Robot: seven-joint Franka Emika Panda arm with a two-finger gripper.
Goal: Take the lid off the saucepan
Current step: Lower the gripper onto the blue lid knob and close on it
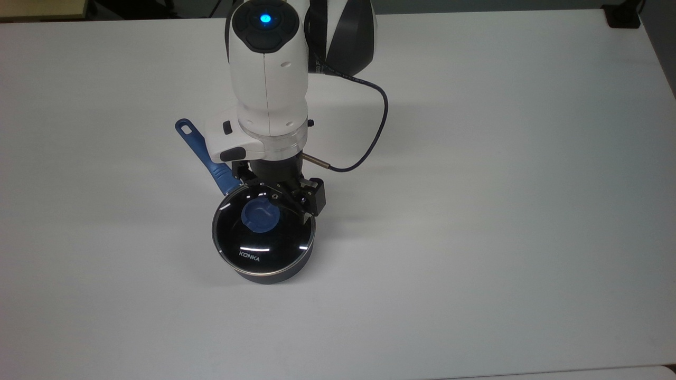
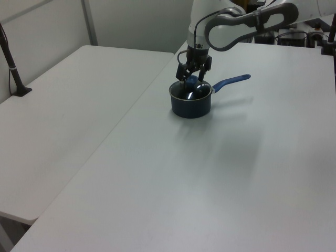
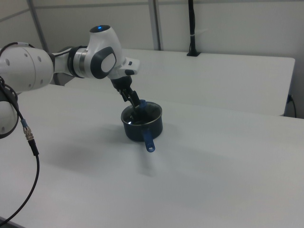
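Top view shows one saucepan (image 1: 274, 272) standing on a white table (image 1: 501, 184), somewhat toward the top view's left of the table's middle and well away from every edge. One lid (image 1: 263, 235) sits flat on its rim, closing it, with the white KONKA lettering on the side toward the top view's bottom edge. One blue knob (image 1: 260, 214) rises from the centre of the glass. The pan's single blue handle (image 1: 203, 155) runs out toward the top view's upper left corner, its end hole clear of the arm.

One gripper (image 1: 274, 203) hangs low over the lid, at the knob. Its two fingers (image 1: 316, 196) are spread, one to each side of the knob; whether either touches it I cannot tell. In the left view the gripper (image 2: 191, 75) reaches down onto the pan (image 2: 191, 105), the fingers straddling the blue knob, and the handle (image 2: 231, 81) points toward the left view's right. In the right view the gripper (image 3: 135, 105) meets the lid at the pan's (image 3: 145, 127) top, and the handle (image 3: 148, 139) points toward the right view's bottom edge.

A dark cable (image 1: 369, 142) loops from the wrist over the table.
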